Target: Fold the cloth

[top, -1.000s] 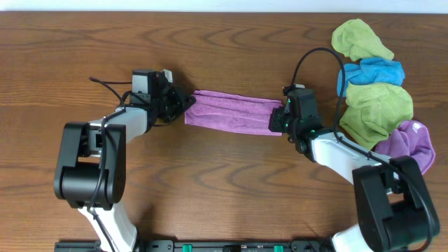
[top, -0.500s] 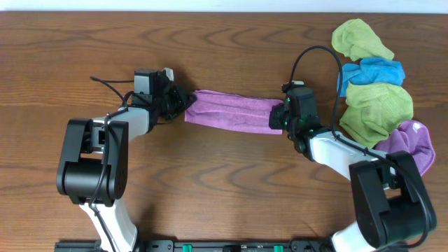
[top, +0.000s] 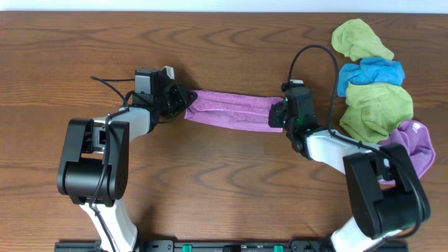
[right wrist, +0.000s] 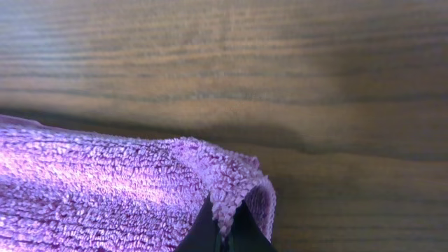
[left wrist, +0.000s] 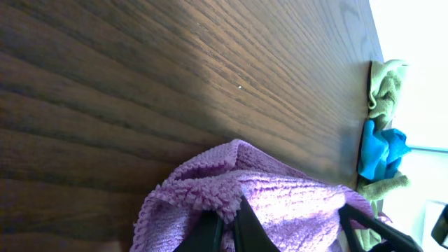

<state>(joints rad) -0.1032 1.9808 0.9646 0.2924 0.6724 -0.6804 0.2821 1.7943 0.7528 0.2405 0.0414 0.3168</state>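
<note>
The mauve cloth [top: 234, 110] is stretched into a long narrow band across the middle of the table in the overhead view. My left gripper [top: 183, 103] is shut on its left end, and the pinched edge shows in the left wrist view [left wrist: 225, 227]. My right gripper [top: 278, 114] is shut on its right end, and the pinched fold shows in the right wrist view [right wrist: 224, 231]. The cloth fills the lower part of both wrist views [left wrist: 294, 203] [right wrist: 105, 189]. Its white tag is hidden.
A pile of cloths lies at the right edge: a green one [top: 360, 40], a blue one [top: 371, 73], a second green one [top: 378, 108] and a lavender-purple one [top: 413, 145] with a white tag. Bare wooden table [top: 224, 175] lies in front of the mauve cloth.
Both grippers have shifted slightly toward the far side, carrying the cloth band with them. Both keep their hold on the ends.
</note>
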